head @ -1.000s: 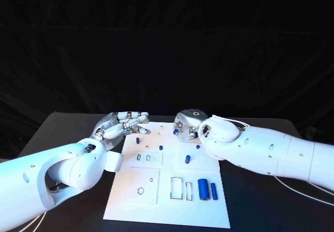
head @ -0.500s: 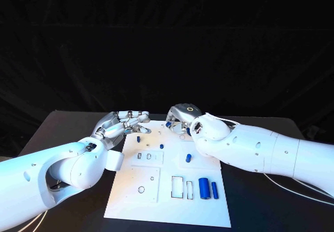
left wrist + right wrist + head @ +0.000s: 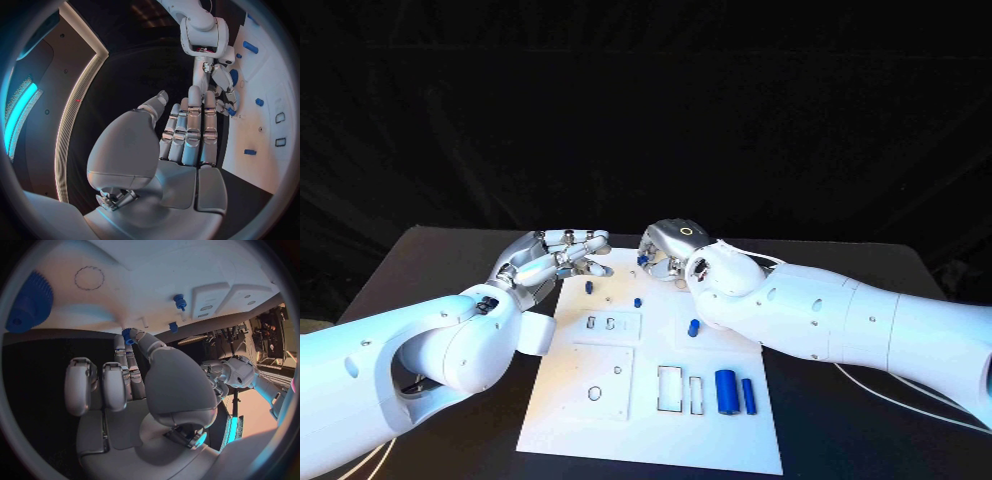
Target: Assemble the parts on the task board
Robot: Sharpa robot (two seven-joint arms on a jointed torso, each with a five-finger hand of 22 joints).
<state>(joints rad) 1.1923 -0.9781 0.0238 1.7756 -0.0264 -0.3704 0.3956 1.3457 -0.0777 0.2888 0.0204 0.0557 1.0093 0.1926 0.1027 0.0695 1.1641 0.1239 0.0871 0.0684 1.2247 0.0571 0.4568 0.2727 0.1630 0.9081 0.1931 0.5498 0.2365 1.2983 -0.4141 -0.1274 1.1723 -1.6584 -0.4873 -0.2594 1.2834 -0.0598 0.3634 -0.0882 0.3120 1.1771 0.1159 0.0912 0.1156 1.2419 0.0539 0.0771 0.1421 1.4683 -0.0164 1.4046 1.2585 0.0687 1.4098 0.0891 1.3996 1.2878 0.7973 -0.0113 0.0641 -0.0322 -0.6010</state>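
Right hand [image 3: 668, 255] pinches a small blue part [image 3: 128, 335] over the task board [image 3: 653, 440] far edge; apparently light, rigid, slippery, so grip its sides. Left hand [image 3: 557, 255] holds nothing, fingers straight and together

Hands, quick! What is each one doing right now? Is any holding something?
Left hand: holds nothing, fingers stretched out straight by the task board's far corner.
Right hand: fingers pinch a small blue part.

task board [image 3: 640, 420]: 1 | blue parts [image 3: 726, 390]: 8 | hands [image 3: 557, 255]: 2
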